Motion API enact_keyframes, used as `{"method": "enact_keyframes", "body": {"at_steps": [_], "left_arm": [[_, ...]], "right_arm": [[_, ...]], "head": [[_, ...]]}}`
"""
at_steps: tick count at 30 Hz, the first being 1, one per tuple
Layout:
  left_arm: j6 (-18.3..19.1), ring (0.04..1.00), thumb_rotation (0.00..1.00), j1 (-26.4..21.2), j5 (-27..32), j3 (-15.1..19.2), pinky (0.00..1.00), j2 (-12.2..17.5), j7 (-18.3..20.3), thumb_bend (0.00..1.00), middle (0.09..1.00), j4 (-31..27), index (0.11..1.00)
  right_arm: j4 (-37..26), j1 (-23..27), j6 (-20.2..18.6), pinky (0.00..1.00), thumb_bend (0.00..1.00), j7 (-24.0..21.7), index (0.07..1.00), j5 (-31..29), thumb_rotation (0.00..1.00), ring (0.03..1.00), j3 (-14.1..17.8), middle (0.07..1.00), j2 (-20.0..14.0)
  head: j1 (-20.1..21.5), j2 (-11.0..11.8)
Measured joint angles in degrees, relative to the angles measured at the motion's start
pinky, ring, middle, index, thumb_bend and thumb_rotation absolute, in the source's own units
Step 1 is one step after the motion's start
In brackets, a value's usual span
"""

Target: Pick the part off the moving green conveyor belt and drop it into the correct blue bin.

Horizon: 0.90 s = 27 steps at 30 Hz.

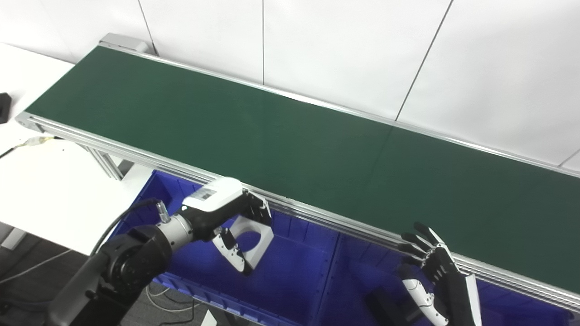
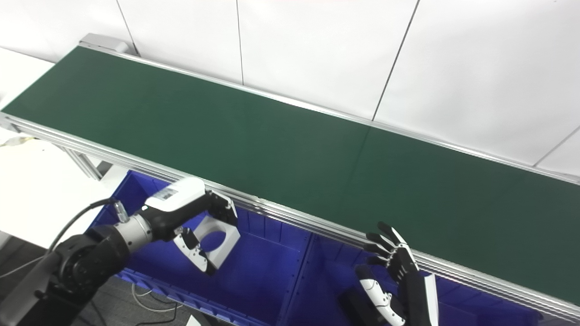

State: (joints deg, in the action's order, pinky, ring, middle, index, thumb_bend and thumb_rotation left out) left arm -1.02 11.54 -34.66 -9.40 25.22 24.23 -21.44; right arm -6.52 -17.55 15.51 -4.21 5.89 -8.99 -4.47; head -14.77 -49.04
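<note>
Left eye view puts the left hand (image 1: 226,213) just below the near rail of the conveyor belt (image 1: 272,136), over a blue bin (image 1: 290,280). Its fingers (image 1: 258,208) and thumb are closed on a white part (image 1: 258,237), a flat block with a large round hole through it. The part hangs tilted in that grip, above the floor of the bin and clear of the belt; whether it touches the bin's walls I cannot tell. A black cable (image 1: 122,219) loops from the wrist of this arm back toward the forearm.

Further along the belt's near rail, toward its right end, the right hand (image 1: 428,271) stands upright with its fingers stretched out and nothing between them. Its fingertips reach up to the rail's edge, and the hand sits over a second blue bin (image 2: 335,276), which is divided from the first by a blue wall. A dark object lies low in that second bin beside the hand, too shadowed to make out.

The belt itself is a long dark green strip running diagonally, framed by silver rails, with white wall panels (image 1: 344,50) behind its far side. Under the belt's left end sits a white table (image 1: 50,190), with a thin wire (image 1: 27,144) lying on it near the belt's frame.
</note>
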Motion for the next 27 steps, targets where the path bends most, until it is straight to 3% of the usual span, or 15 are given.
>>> {"method": "enact_keyframes", "body": {"at_steps": [12, 27], "left_arm": [[-1.4, 0.443, 0.00, -1.4, 0.1, -3.0, 0.58, -4.0, -4.3, 0.50, 0.463, 11.3, 0.516], [-4.8, 0.452, 0.00, -5.6, -3.0, -6.6, 0.62, -5.8, -11.2, 0.50, 0.468, 21.5, 0.512]], "right_arm": [[0.0, 0.4, -0.2, 0.59, 0.58, -0.5, 0.842, 0.0, 0.53, 0.696, 0.4, 0.765, -0.1], [0.0, 0.6, -0.5, 0.60, 0.60, -0.5, 0.839, 0.0, 0.53, 0.700, 0.3, 0.764, 0.4]], "head": [[0.3, -0.3], [1.0, -0.2]]}}
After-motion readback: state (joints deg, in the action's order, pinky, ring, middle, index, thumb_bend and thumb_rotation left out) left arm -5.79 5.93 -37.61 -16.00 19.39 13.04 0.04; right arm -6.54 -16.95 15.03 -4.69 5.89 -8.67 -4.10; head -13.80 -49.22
